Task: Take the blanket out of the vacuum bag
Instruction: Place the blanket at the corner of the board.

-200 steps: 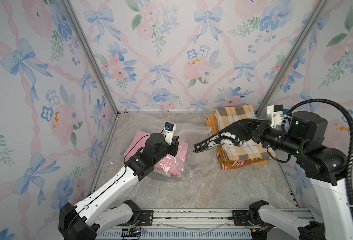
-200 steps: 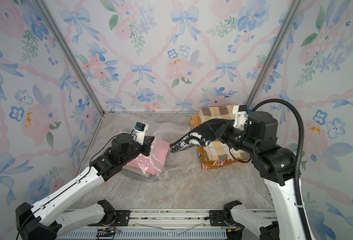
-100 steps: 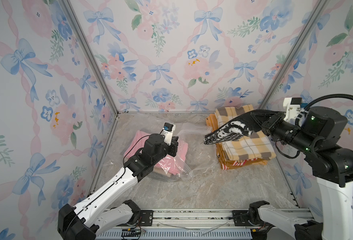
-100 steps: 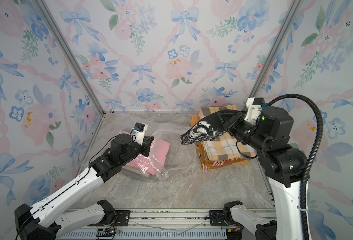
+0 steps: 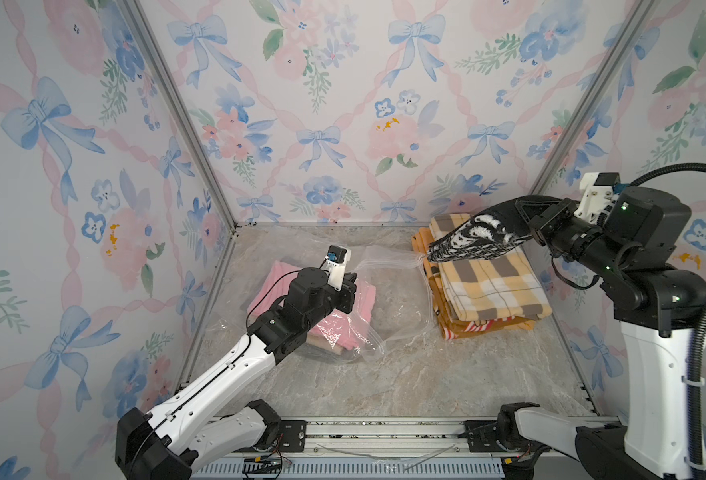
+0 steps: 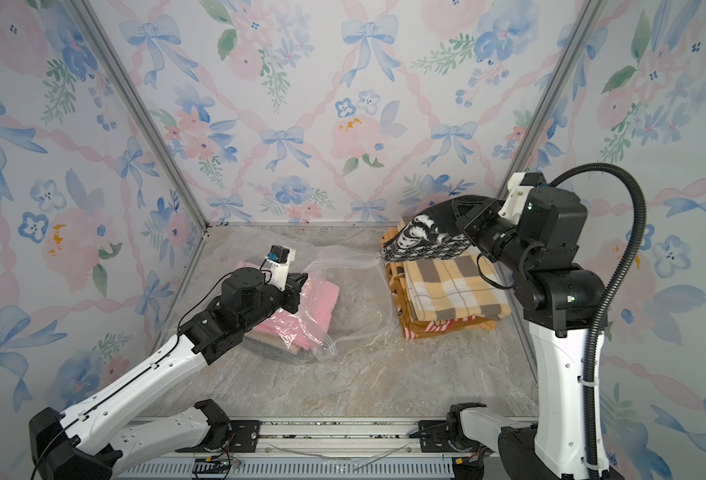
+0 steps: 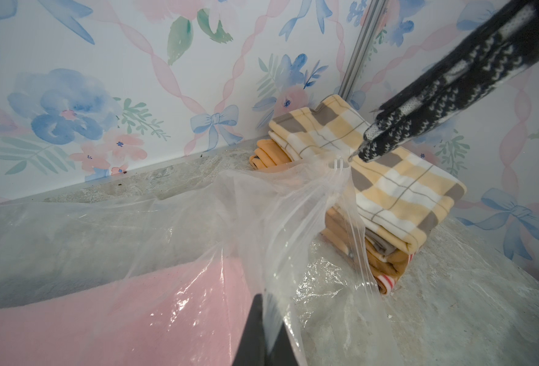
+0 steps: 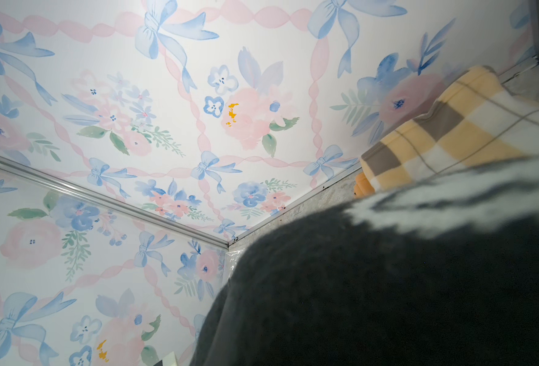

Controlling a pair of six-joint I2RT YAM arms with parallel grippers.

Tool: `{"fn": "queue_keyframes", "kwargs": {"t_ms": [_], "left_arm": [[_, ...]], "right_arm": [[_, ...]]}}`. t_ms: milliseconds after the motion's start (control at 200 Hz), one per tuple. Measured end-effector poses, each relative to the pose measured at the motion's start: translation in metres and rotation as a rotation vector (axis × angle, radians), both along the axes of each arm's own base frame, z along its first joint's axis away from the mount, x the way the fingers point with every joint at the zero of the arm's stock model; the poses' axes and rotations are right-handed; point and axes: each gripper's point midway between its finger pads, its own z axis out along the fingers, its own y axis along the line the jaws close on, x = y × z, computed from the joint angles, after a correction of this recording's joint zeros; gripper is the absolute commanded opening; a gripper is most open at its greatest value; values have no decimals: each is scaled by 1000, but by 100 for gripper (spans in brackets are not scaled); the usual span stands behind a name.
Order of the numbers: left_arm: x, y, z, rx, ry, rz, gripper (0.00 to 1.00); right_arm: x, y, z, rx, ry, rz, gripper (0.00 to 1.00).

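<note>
Blanket (image 5: 366, 297) (the pink one) lies inside the vacuum bag (image 5: 388, 266), just under and ahead of the left pincer (image 5: 350, 286). Left pincer is clenched on the bag, well above the table; I can't tell if it bites film only or blanket through film. Right pincer (image 5: 432, 254) is clenched on a black-and-white knit blanket.

My read: mouth is held open and the black-and-white blanket is already out. Next, right needs to lay that blanket on the plaid stack while left holds the bag.

Room: bare tabletop (image 5: 405, 374) on the near side of both pincers. Plaid stack (image 5: 492, 286) sits just below the right pincer with walls close behind, so there's little slack there.
</note>
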Motion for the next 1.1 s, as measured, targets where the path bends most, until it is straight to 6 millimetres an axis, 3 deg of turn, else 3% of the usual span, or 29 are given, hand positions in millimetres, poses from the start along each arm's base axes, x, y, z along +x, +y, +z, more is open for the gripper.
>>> {"fn": "queue_keyframes", "kwargs": {"t_ms": [405, 605, 790, 1100], "left_arm": [[9, -3, -12, 29, 27, 19, 0], [16, -7, -9, 35, 30, 24, 0], [17, -8, -6, 32, 26, 25, 0], [19, -1, -8, 57, 36, 59, 0]], "right_arm": [[76, -26, -33, -65, 29, -51, 0], [104, -41, -37, -93, 3, -73, 0], [135, -46, -44, -115, -22, -77, 0], [197, -50, -79, -138, 13, -61, 0]]}}
